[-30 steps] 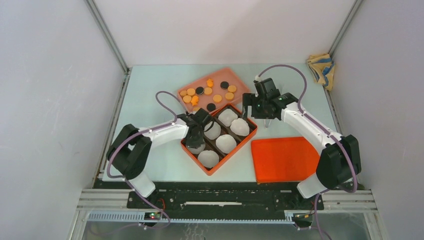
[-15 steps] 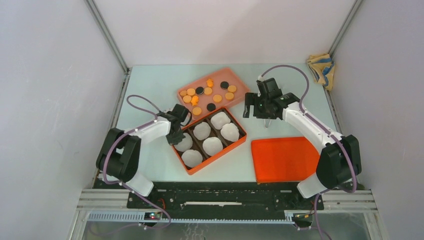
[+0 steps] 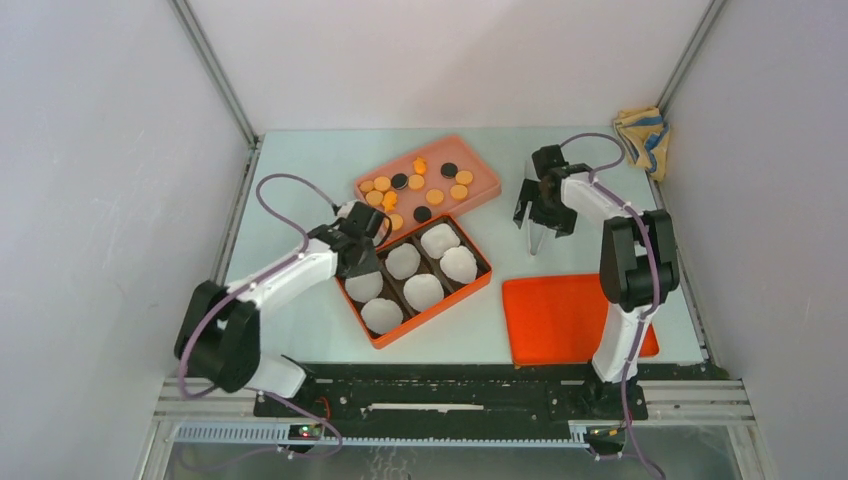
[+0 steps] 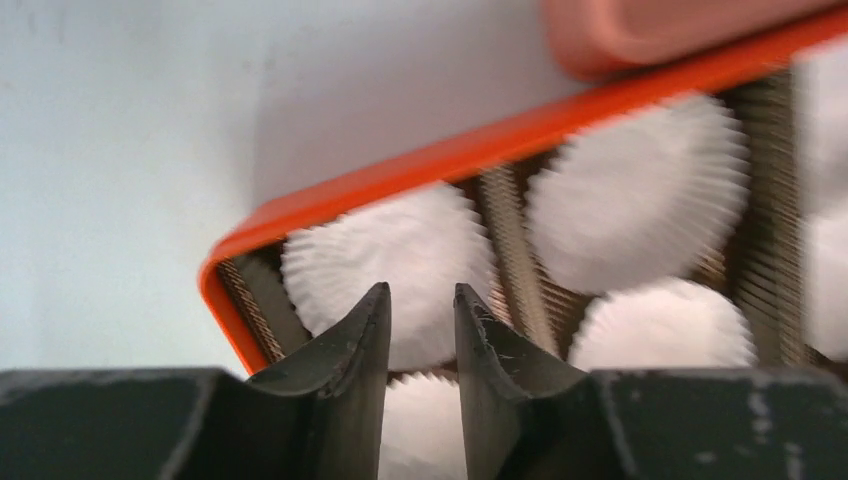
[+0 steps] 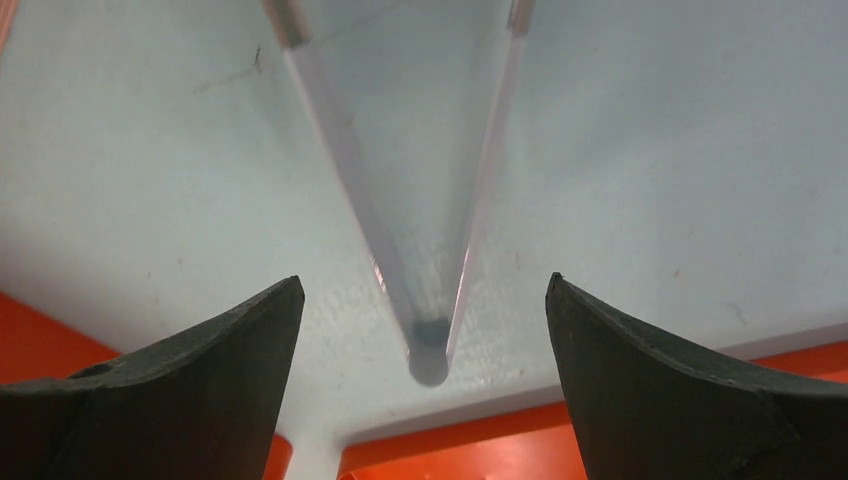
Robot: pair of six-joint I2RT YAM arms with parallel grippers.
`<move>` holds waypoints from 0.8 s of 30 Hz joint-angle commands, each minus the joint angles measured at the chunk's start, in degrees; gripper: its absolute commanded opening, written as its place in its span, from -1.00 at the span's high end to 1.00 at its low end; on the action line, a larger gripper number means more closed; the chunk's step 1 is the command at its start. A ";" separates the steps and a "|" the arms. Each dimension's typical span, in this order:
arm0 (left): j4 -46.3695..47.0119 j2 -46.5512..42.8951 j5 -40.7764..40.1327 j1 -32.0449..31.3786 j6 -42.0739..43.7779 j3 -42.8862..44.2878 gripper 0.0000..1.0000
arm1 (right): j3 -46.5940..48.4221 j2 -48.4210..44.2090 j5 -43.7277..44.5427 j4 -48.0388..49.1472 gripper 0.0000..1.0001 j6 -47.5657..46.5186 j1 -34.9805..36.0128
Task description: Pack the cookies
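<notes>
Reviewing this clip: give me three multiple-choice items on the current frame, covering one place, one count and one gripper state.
1. Where do the cookies lie?
A. in the pink tray
B. in the white paper cups
C. in the right gripper

2. How many white paper cups sit in the orange box?
A. four
B. six
C. eight

3. The right gripper is:
A. shut on the clear tongs
B. open, with the clear tongs lying ungripped between its fingers
C. shut on a cookie

Answers:
1 A, since the top view shows all the discs on the pink tray and none in the cups.
2 B, as the top view shows two rows of three cups.
3 B, because the right wrist view shows the fingers wide apart, well clear of the tongs.
</notes>
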 commanded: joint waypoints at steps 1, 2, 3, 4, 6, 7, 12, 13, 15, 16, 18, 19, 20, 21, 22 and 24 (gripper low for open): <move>2.98 -8.74 1.71 -3.68 1.69 3.46 0.22 | 6.50 3.16 3.25 -2.07 -0.99 1.16 -1.33; 2.99 -9.28 2.27 -3.98 1.49 3.38 0.19 | 7.45 4.25 2.95 -2.28 -0.99 1.02 -1.68; 3.05 -9.75 2.95 -4.09 1.20 3.27 0.19 | 8.59 5.51 2.54 -2.49 -0.99 1.06 -2.10; 3.28 -10.06 3.28 -4.17 1.11 3.18 0.18 | 9.78 6.91 1.86 -2.88 -0.99 0.91 -2.59; 4.08 -10.51 4.31 -4.28 1.07 2.71 0.17 | 12.52 9.57 0.74 -4.00 -0.96 0.63 -3.38; 4.51 -10.60 4.84 -4.35 1.07 2.44 0.17 | 13.31 10.69 0.13 -4.50 -0.92 0.23 -3.59; 5.54 -10.13 6.10 -4.59 1.91 3.58 0.17 | 12.17 12.97 -2.43 -4.51 -0.87 0.14 -3.57; 5.55 -10.03 6.12 -4.71 2.13 3.94 0.17 | 11.57 12.77 -2.79 -4.40 -0.87 0.12 -3.43; 5.72 -9.80 6.41 -4.75 2.50 4.61 0.17 | 10.42 12.29 -3.06 -4.39 -0.85 -0.08 -3.21; 5.80 -9.62 6.61 -4.85 2.62 4.98 0.17 | 9.73 11.97 -3.22 -4.15 -0.81 -0.40 -3.20; 6.05 -9.41 6.83 -4.94 2.74 5.68 0.17 | 9.28 11.92 -2.70 -4.74 -0.71 -1.16 -3.28; 6.34 -9.33 7.00 -4.96 2.67 6.02 0.16 | 9.34 12.03 -2.32 -5.19 -0.64 -1.74 -3.40; 6.74 -9.02 7.37 -5.05 2.66 6.58 0.16 | 9.36 12.03 -2.02 -5.54 -0.58 -2.33 -3.60; 7.04 -8.65 7.64 -5.07 2.65 7.23 0.16 | 9.36 12.01 -1.93 -5.64 -0.50 -3.00 -3.74; 7.20 -8.07 7.72 -5.08 2.78 7.93 0.17 | 9.82 12.16 -1.59 -5.95 -0.42 -3.41 -3.99; 7.25 -6.69 7.80 -5.15 3.11 10.04 0.17 | 10.97 12.81 -2.00 -6.60 -0.21 -4.40 -4.51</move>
